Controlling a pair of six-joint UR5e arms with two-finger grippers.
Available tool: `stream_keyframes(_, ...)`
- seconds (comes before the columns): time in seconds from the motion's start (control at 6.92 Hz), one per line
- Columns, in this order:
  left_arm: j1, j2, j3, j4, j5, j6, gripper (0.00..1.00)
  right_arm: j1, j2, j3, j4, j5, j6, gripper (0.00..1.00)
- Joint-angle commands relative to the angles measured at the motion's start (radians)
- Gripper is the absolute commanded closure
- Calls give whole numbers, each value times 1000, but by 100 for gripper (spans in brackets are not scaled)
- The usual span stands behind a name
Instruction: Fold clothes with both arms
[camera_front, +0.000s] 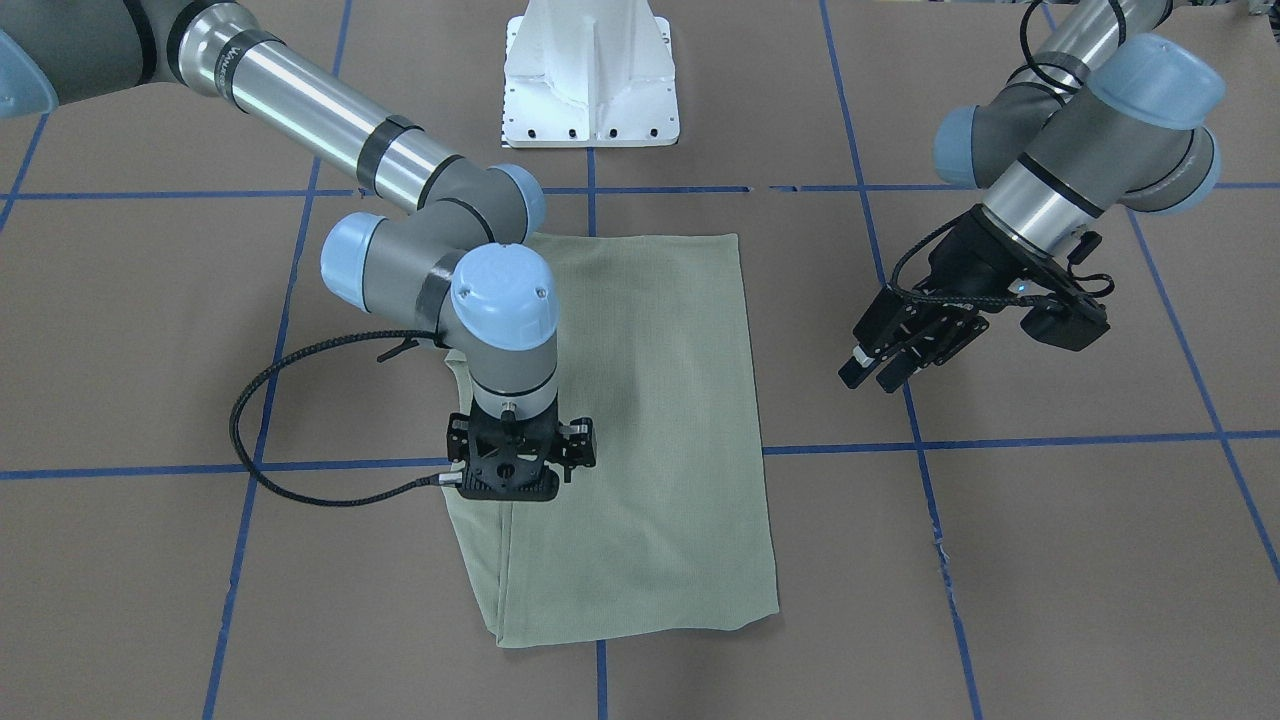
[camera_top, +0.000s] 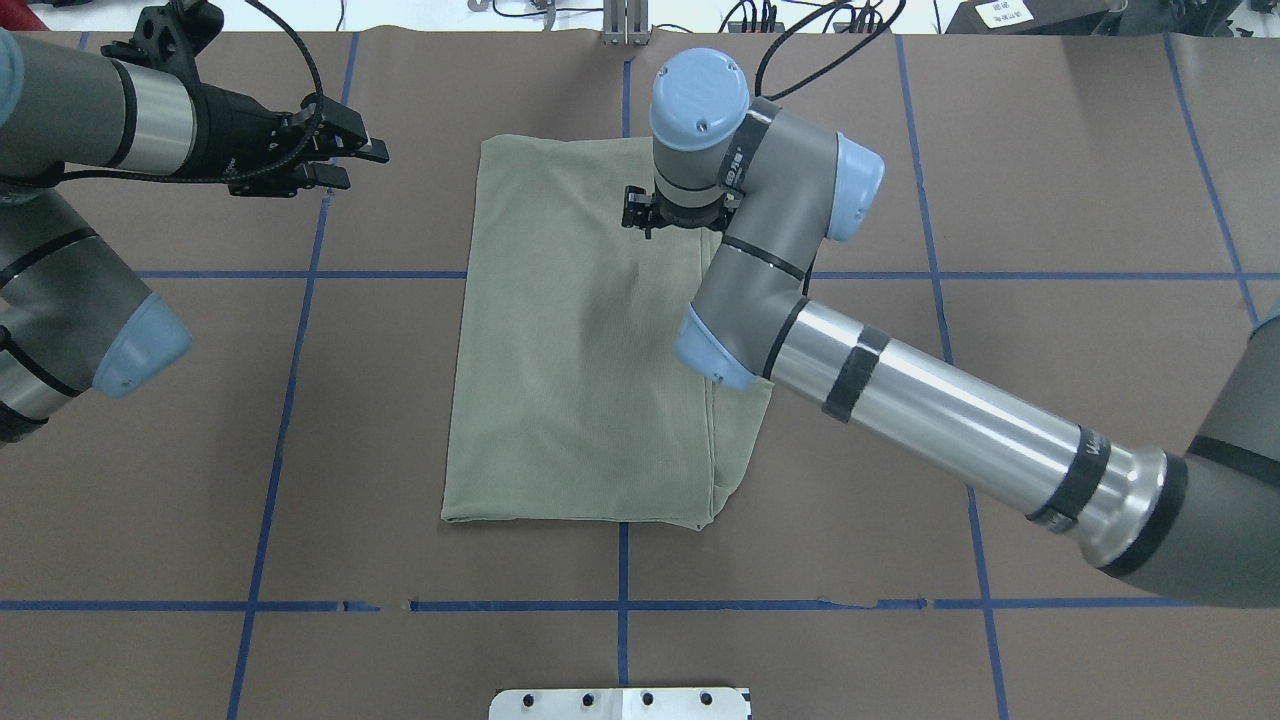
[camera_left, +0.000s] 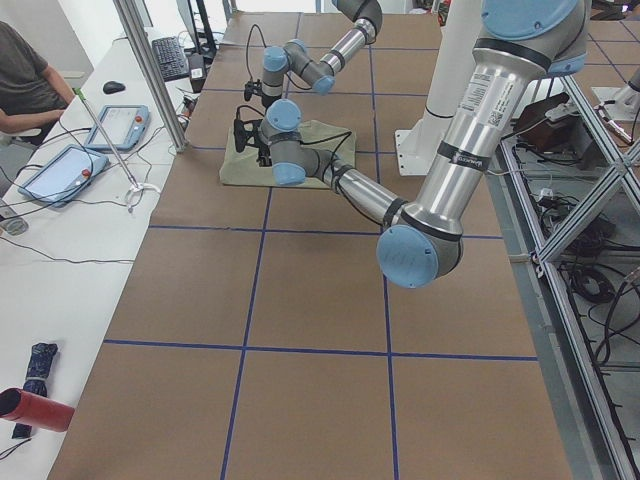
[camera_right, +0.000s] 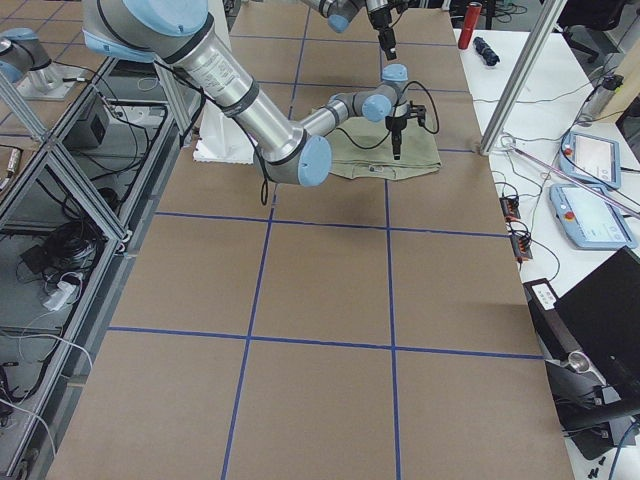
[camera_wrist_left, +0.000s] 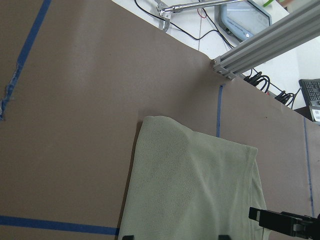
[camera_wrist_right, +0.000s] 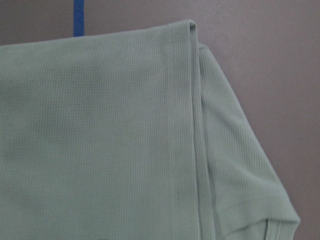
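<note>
You'll find the pale sage-green knit shirt (camera_front: 650, 400) lying flat in the middle of the brown paper-covered table (camera_front: 1050, 560), just in front of the white metal pedestal (camera_front: 590, 80). It is folded into a tall rectangle that lies across one of the blue tape lines (camera_front: 1000, 440). Along the side nearer the right arm (camera_top: 930, 400), an under-layer with a stitched hem sticks out a little past the top layer. The right wrist camera shows this stepped edge close up.

The black two-finger right gripper (camera_front: 512, 465) points straight down over that side of the shirt, near the far end from the robot. Its fingers are wide apart but hidden under the wrist and mount, so you cannot tell whether they touch the cloth.

The left arm (camera_front: 1060, 170) is well off to the other side, clear of the shirt. The black left gripper (camera_front: 872, 375) hangs tilted above bare table. Its fingers stand apart with nothing between them, and their tips show at the bottom edge of the left wrist view.
</note>
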Motion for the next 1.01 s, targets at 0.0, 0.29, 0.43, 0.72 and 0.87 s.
stream_keyframes(0.0,26,-4,-14,-3,5,-1,36,-86,-189,294,2,-58,359,0)
stream_keyframes(0.29,56,0,-37,-3,14,-21,35,-226,-379,542,-36,-210,581,1)
stream_keyframes(0.43,57,2,-38,-3,16,-21,35,-266,-460,649,-53,-228,735,1)
stream_keyframes(0.72,54,5,-50,-3,17,-21,34,-410,-486,676,-64,-403,934,2)
stream_keyframes(0.87,54,19,-58,-3,17,-21,34,-443,-489,670,-62,-411,963,2)
